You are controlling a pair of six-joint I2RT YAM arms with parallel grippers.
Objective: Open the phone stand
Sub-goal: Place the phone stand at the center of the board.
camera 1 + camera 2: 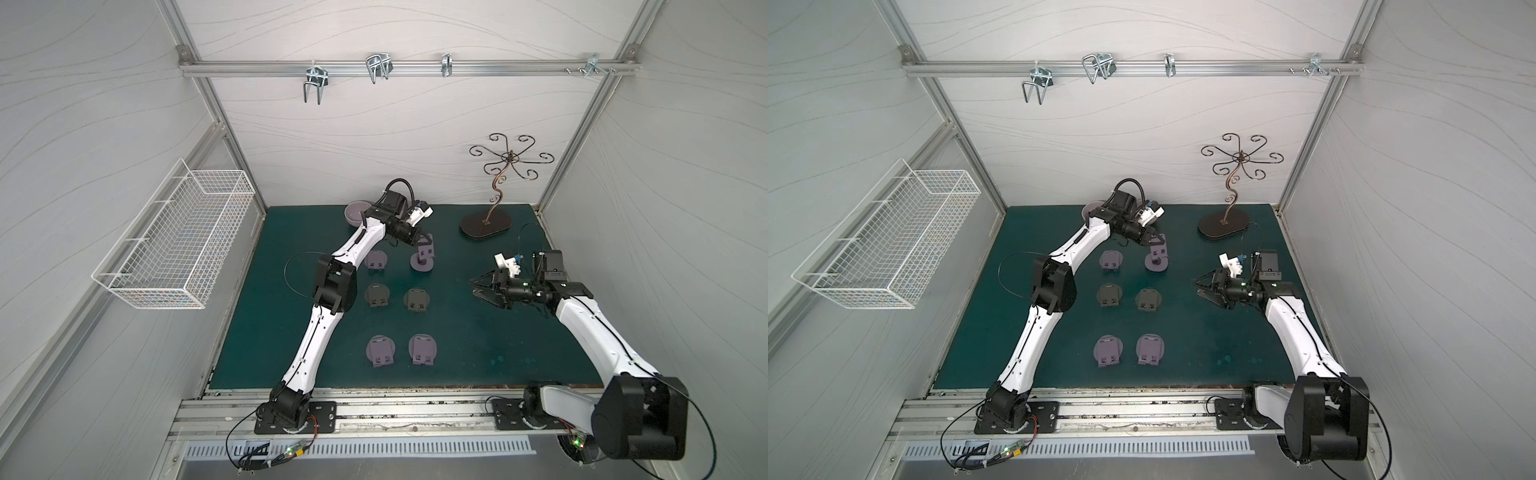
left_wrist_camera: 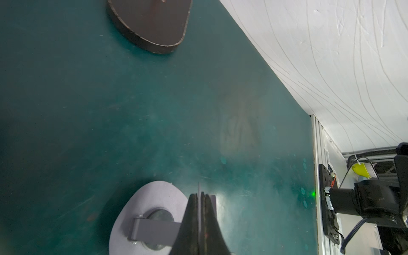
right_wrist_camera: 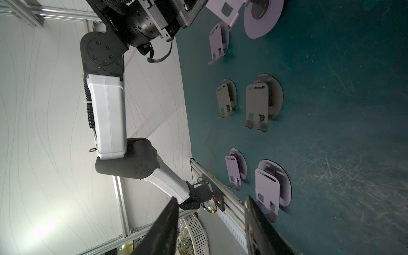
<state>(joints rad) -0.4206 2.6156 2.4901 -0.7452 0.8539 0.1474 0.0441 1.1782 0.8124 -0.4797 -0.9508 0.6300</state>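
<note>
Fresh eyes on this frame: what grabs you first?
The left claw, at the far middle of the green mat, is shut on the raised plate of a lilac phone stand. Five folded stands lie flat in rows nearer the front; the right claw hangs open and empty to their right.

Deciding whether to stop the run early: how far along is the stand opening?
Done: the back-right stand has its plate raised off the base. In hand: the left hand is shut on that plate, not yet released. Left: five other stands lie folded flat; the right hand hangs open, holding nothing.
</note>
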